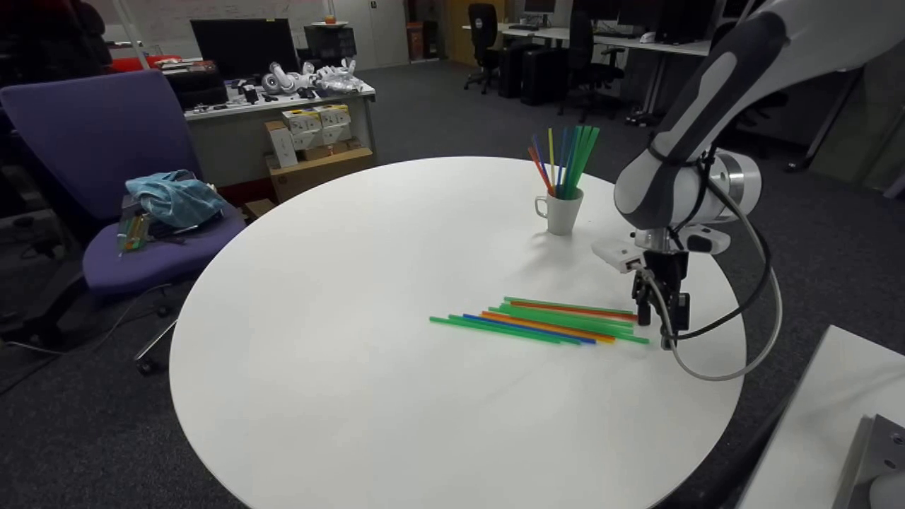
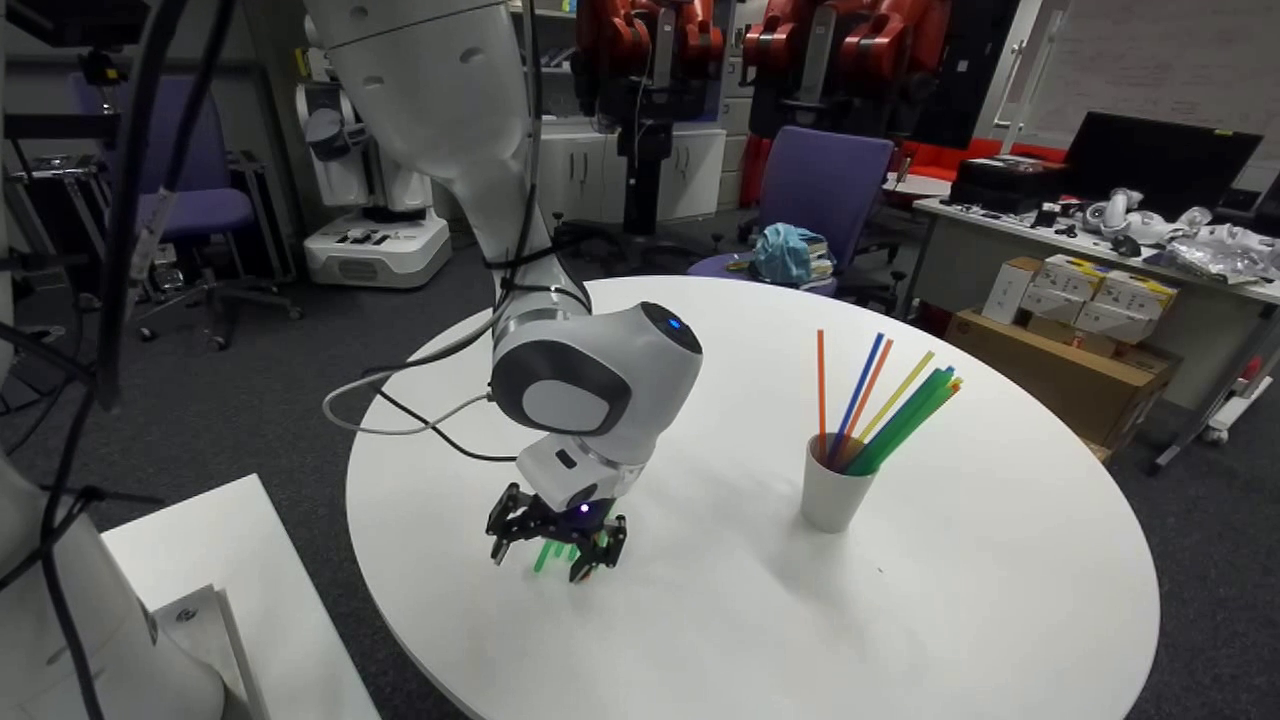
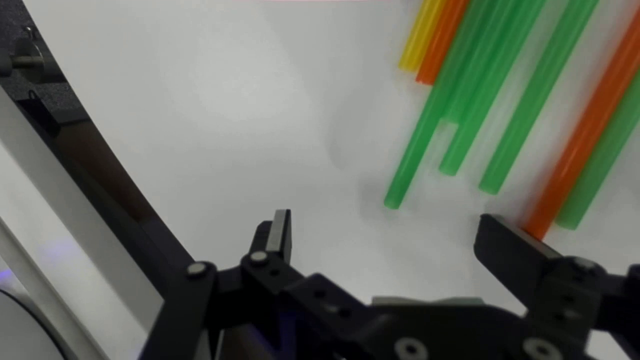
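1. Wrist view and both exterior views take in the round white table (image 1: 339,297); its curved rim is plain in both exterior views.
2. Over that table reaches the Panda arm (image 2: 480,150), its wrist bent so that the tool end points down at the surface.
3. Standing by the table in both exterior views is a purple office chair (image 1: 106,141), with a light-blue cloth (image 1: 173,198) heaped on its seat.
4. The Robotiq gripper (image 3: 382,220) hangs fingers down, low over the tabletop. Its jaws stand spread far apart, released.
5. The loose drinking straws (image 1: 565,322) lie flat on the table in a rough row, some touching. Green is the main colour, with orange, yellow and blue among them; their ends on one side lie right by the gripper.
6. The white mug (image 1: 561,214) stands upright, near the loose straws but apart from them. Leaning straws (image 1: 581,159) fan out well above its rim, in orange, blue, yellow and green.
7. An orange straw (image 3: 588,130) runs up to the finger (image 3: 505,255) on the right of the wrist view; whether they touch, I cannot tell. A green straw (image 3: 604,160) lies alongside.
8. A yellow straw (image 3: 421,37) ends farther from the gripper, close beside a second orange straw (image 3: 442,42).
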